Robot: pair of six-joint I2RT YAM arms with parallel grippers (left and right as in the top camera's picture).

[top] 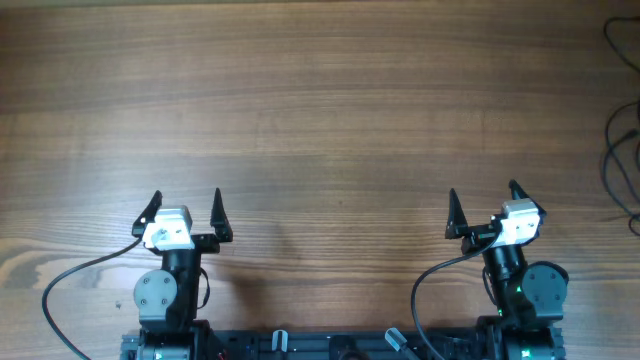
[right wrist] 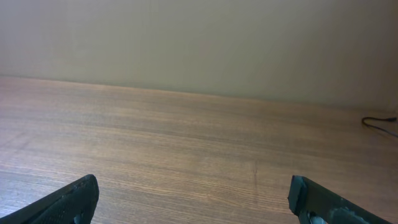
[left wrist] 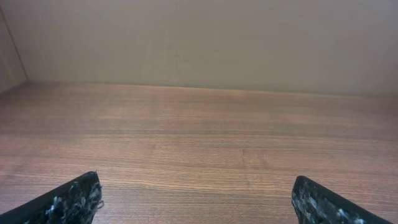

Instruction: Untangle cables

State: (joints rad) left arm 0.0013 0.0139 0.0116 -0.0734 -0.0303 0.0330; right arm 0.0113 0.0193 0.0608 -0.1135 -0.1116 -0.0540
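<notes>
Black cables (top: 612, 160): thin cords lying at the far right edge of the table (top: 320, 100). The overhead view cuts them off, so only a few curved strands show.
Direction from the claws: the cables are to the right of both arms and further from the base than either gripper. They are well apart from both.
Nearer arm: the right gripper (top: 483, 192) is clearly closer. The left gripper (top: 186, 200) is on the far side of the table from them.
Long axis: the visible strands run mostly away from the base, along the table's right edge, in loose bends. How they cross or knot cannot be told.
Right wrist view: one short dark length of cable (right wrist: 379, 123) lies flat at the right margin, far ahead of the fingers (right wrist: 68, 202).
Claw state: both pairs of jaws stand wide apart and hold nothing. Bare wood shows between the fingers in each wrist view.
Materials: matt brown wood with a fine straight grain, dark pointed fingers on the grippers, and slim, limp cords likely to slide or drag when pulled.
Judgement: the reach probably falls to the right arm, swinging outward and forward.
</notes>
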